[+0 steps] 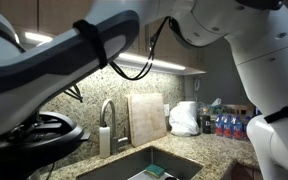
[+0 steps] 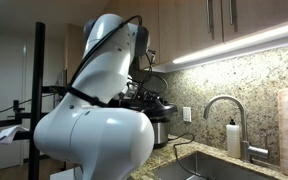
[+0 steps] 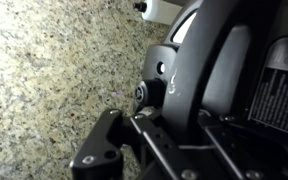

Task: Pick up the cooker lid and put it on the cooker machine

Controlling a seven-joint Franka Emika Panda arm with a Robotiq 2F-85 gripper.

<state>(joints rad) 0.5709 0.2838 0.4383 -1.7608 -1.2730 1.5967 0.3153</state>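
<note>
The gripper (image 3: pixel 137 116) pinches the lid (image 3: pixel 209 70) by its handle (image 3: pixel 144 93) at nine o'clock. So small a hold may let the lid tilt and land askew on the cooker (image 2: pixel 160 128).

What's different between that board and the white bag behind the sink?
The cutting board is flat, tan and leans upright against the backsplash; the white plastic bag is crumpled and slumped. The cutting board stands taller than the white plastic bag. Both sit side by side behind the sink.

White robot arm (image 2: pixel 92 115) fills near left, black cable over it. Behind: cooker machine (image 2: pixel 162 128) on granite counter (image 2: pixel 176 150); cooker lid (image 2: pixel 156 103) at its top, partly hidden. Faucet (image 2: pixel 224 108), soap btl (image 2: pixel 234 138) at right by sink (image 2: pixel 202 166).
</note>
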